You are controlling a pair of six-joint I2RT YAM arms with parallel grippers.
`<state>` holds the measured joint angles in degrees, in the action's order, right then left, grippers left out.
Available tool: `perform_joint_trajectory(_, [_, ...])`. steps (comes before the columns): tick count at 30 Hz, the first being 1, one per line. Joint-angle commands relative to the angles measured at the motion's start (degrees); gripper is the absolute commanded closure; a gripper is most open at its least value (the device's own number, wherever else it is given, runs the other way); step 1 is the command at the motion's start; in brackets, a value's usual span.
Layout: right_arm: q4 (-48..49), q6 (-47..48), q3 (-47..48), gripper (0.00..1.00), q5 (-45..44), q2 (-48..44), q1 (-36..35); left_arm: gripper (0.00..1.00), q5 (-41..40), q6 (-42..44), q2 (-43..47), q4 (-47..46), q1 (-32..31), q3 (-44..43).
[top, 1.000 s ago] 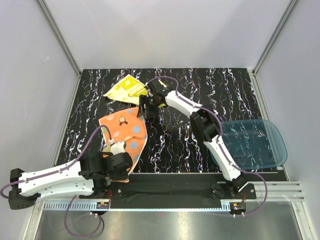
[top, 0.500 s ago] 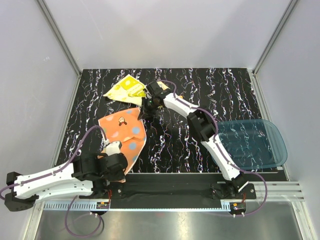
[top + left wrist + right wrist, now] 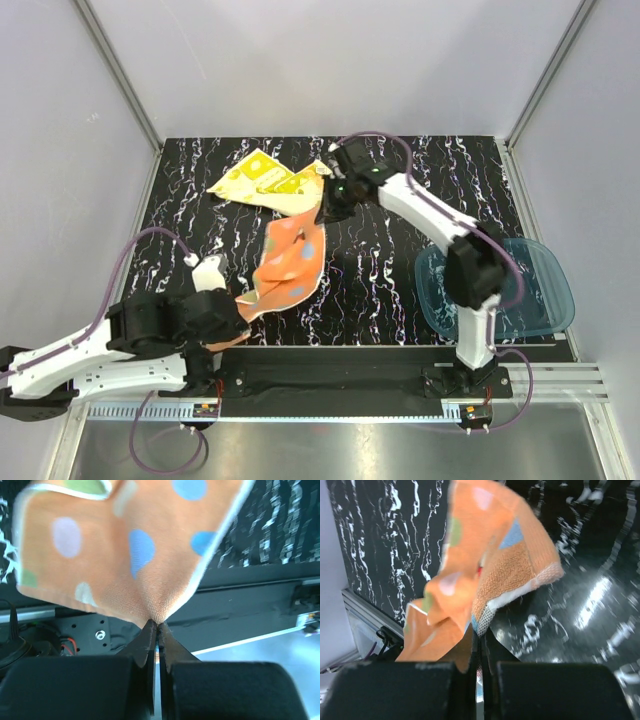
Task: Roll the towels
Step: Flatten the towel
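The orange towel is held up over the worktop, its long way running from near-left to far-right. The left pincer pinches its near corner and the right pincer pinches its far end. The yellow towel lies just behind

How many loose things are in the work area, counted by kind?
Towels: 2, the orange towel and the yellow towel
Trays: 1, the blue tray
Total: 3
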<state>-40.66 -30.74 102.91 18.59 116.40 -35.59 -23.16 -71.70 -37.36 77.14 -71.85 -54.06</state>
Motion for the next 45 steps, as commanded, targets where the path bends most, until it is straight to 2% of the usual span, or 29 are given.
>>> perform_joint_trajectory(1, [-4.5,0.8,-7.5,1.00,-7.8,-11.5,0.0,1.00,-4.9,0.9,0.0,9.7,-0.2,-3.9])
perform_joint_trajectory(8, [-10.6,-6.0,-23.2,1.00,-20.1,-31.6,0.0,1.00,-7.2,2.5,-0.1,11.4,-0.2,-8.9])
perform_joint_trajectory(12, [-13.2,-11.4,-29.4,1.00,-22.7,-44.6,0.0,1.00,-8.2,4.0,0.0,11.4,-0.3,-11.2])
perform_joint_trajectory(15, [-15.1,-13.5,-31.6,1.00,-24.0,-50.5,0.0,1.00,-9.3,4.7,-0.2,11.1,-0.3,-12.6])
perform_joint_trajectory(19, [-16.7,-13.3,-30.2,1.00,-26.1,-51.5,0.0,1.00,-13.0,3.9,-1.2,11.2,-0.2,-13.0])
perform_joint_trajectory(23, [-16.4,-11.4,-27.5,1.00,-27.1,-45.8,0.1,1.00,-16.2,5.4,-6.2,9.5,0.7,-14.2])
perform_joint_trajectory(24, [-16.4,-10.7,-26.7,1.00,-27.1,-42.0,0.3,1.00,-16.7,7.5,-7.4,9.0,1.4,-14.4])
perform_joint_trajectory(27, [-16.0,-8.6,-24.3,1.00,-27.0,-33.9,1.9,1.00,-14.6,17.8,-11.8,2.1,9.8,-12.3])
perform_joint_trajectory(28, [-15.4,-7.9,-23.8,1.00,-25.6,-32.2,2.6,1.00,-10.5,21.0,-12.5,-0.7,13.1,-11.2])
perform_joint_trajectory(29, [-13.5,-7.2,-23.8,1.00,-24.8,-30.6,4.5,1.00,-8.0,24.4,-13.1,-6.9,20.3,-9.7])
perform_joint_trajectory(31, [-11.5,-6.5,-23.3,1.00,-22.3,-26.1,6.6,1.00,-1.4,31.9,-13.5,-14.7,27.5,-6.3])
perform_joint_trajectory(32, [-10.2,-5.8,-22.6,1.00,-21.9,-24.5,7.5,1.00,0.3,34.0,-14.0,-16.7,34.2,-5.7])
perform_joint_trajectory(34, [-9.6,-4.9,-19.5,1.00,-21.2,-19.2,9.9,1.00,4.9,38.8,-15.9,-19.9,40.3,-4.4])
perform_joint_trajectory(36, [-10.0,-2.8,-14.5,1.00,-20.0,-13.2,11.7,1.00,9.7,42.3,-23.1,-25.6,50.3,-4.2])
perform_joint_trajectory(37, [-10.0,-2.7,-12.5,1.00,-19.7,-11.0,12.1,1.00,11.0,43.2,-23.1,-25.6,50.3,-4.5])
perform_joint_trajectory(38, [-10.9,-1.9,-10.5,1.00,-19.6,-8.8,12.6,1.00,12.1,44.0,-27.5,-28.3,53.4,-4.9])
perform_joint_trajectory(40, [-12.1,-1.2,-3.8,1.00,-19.0,-2.3,13.6,1.00,13.0,45.6,-32.1,-31.1,55.4,-6.5])
perform_joint_trajectory(43, [-14.9,-0.2,5.6,1.00,-17.3,6.3,15.1,1.00,14.0,47.4,-44.3,-32.8,59.1,-12.2])
perform_joint_trajectory(45, [-17.9,0.1,13.5,1.00,-16.7,12.5,16.1,1.00,14.6,48.5,-49.2,-33.1,61.5,-17.5])
